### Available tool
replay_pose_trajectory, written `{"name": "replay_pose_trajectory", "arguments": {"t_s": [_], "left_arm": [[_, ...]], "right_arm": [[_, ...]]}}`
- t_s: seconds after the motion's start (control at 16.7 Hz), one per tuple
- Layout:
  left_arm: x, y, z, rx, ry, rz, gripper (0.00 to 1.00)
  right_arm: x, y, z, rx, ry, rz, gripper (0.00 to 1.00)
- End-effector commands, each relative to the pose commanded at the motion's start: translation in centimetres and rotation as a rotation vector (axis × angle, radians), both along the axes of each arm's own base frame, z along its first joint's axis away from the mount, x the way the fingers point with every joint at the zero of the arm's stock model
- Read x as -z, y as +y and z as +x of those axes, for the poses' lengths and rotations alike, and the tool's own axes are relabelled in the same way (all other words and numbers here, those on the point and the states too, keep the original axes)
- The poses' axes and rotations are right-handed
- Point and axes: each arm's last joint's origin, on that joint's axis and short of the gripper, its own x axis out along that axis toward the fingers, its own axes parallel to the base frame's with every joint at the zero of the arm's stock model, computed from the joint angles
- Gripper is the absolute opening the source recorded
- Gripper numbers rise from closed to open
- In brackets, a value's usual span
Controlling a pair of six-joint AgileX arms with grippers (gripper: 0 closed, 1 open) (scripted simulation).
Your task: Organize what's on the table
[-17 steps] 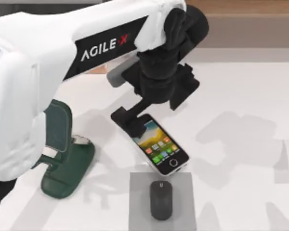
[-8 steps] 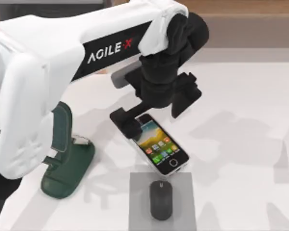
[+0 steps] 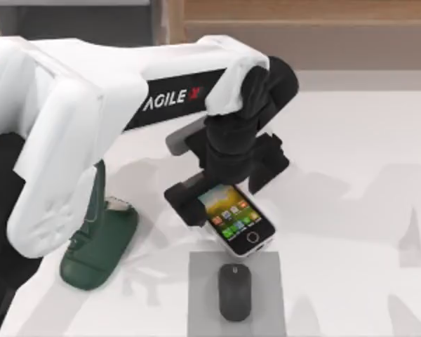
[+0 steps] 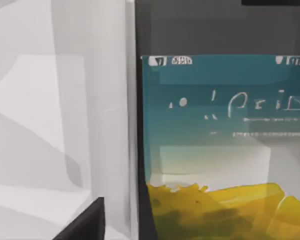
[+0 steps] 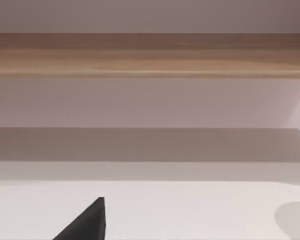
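The left arm (image 3: 77, 133) has bulky, rounded white shells. One long link carries a black panel with white "AGILE" lettering and a red "X". Its wrist is matte black and knobbly, with a short grey cylinder at one side, ending in a blocky black gripper (image 3: 196, 200).

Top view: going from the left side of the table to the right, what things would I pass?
Green stand → grey mat with the black mouse on it, and the phone just beyond it, whose place overlaps theirs.
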Motion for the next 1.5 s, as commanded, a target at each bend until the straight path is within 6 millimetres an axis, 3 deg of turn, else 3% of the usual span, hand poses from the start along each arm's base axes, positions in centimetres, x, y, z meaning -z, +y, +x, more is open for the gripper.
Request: {"name": "replay_pose_trajectory", "arguments": {"t_s": [0.12,0.36,1.14,1.5], "left_arm": [[1.27,0.08,-0.09,0.000,0.000,0.000,1.00],[1.48,0.10,-0.11,0.000,0.000,0.000,1.00],[1.48,0.10,-0.11,0.000,0.000,0.000,0.02],[1.48,0.10,-0.11,0.000,0.000,0.000,0.00]], "right_arm": [[0.00,0.00,0.00,0.000,0.000,0.000,1.00],[0.00,0.00,0.00,0.000,0.000,0.000,1.00],[0.00,0.00,0.00,0.000,0.000,0.000,1.00],[0.00,0.00,0.00,0.000,0.000,0.000,1.00]]}}
